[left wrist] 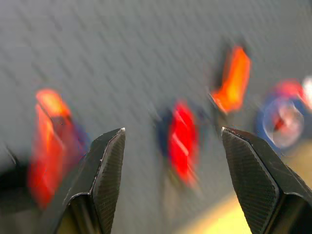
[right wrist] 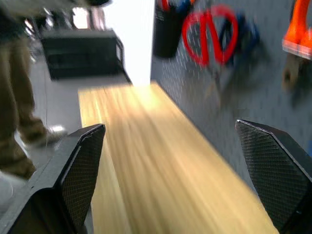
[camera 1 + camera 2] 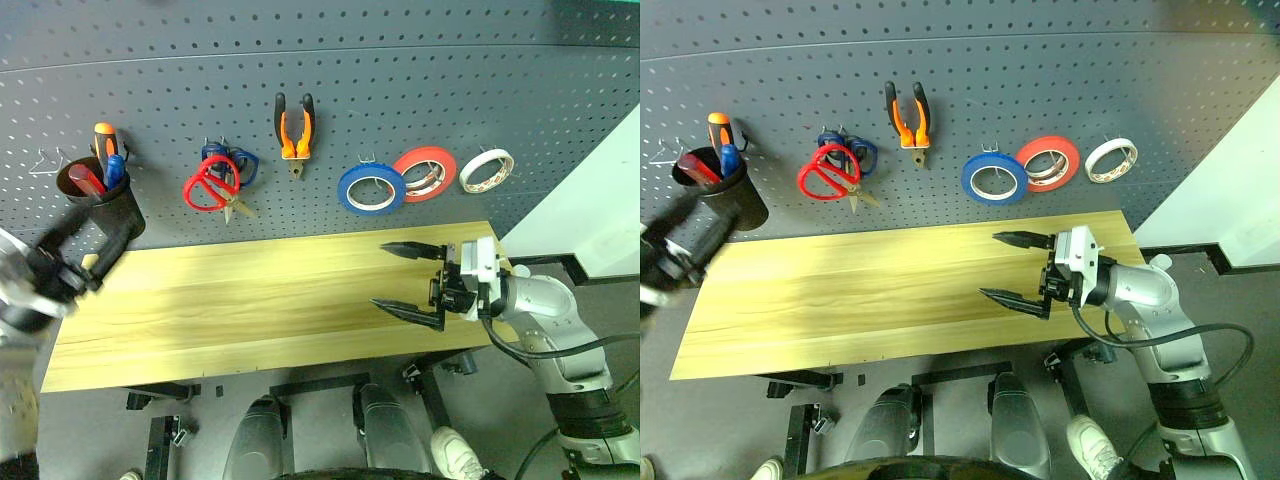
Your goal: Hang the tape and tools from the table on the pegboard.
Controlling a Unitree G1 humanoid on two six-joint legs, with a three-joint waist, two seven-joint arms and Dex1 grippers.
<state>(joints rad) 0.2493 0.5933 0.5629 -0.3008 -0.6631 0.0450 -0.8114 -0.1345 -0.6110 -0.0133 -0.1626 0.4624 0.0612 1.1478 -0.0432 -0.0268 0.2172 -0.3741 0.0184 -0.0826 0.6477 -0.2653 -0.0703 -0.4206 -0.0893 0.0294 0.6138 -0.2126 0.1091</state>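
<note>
The right tool (image 3: 410, 277) hangs well above the near right part of the desk (image 3: 250, 300), its two black fingers spread wide apart and holding nothing, pointing across the wood. Beyond it, on the pegboard (image 3: 400, 100), the blue tape (image 3: 371, 190) hangs from a wire hook, with a red roll (image 3: 425, 173) and a white roll (image 3: 487, 170) just beside it. Farther along the board from this tool hang the pliers (image 3: 294, 130), handles up so the hook passes between them, and the red-handled scissors (image 3: 210, 185), caught by their finger loops over blue-handled scissors (image 3: 238, 163).

The left tool (image 1: 170, 165) has its fingers apart and empty, near the black cup (image 3: 100, 200) on the board. That cup holds the red-handled screwdriver (image 3: 85, 180) upright, since a smooth shaft has no loop to hook.

The desk carries nothing, so the hanging looks finished.
</note>
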